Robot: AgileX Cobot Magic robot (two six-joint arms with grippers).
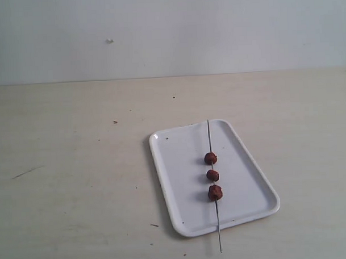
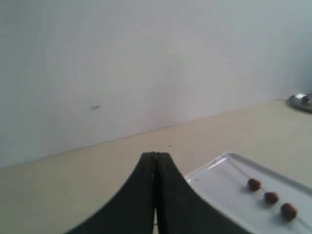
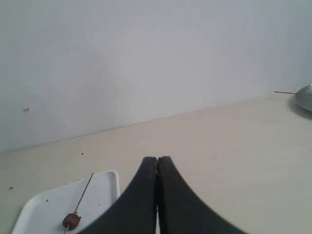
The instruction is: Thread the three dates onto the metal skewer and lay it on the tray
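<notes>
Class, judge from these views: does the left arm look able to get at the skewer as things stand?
Probably yes. The skewer lies in the open on the tray, with nothing standing beside it. The left gripper is empty, though its jaws are shut and must open first.

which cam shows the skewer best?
Exterior view: the whole metal skewer shows, through three dates, lying on the tray, one end past the rim. Right wrist view shows one end and one date. Left wrist view shows dates, rod not discernible.

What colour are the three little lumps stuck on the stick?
The three dates are dark reddish-brown. They show best in the exterior view.
</notes>
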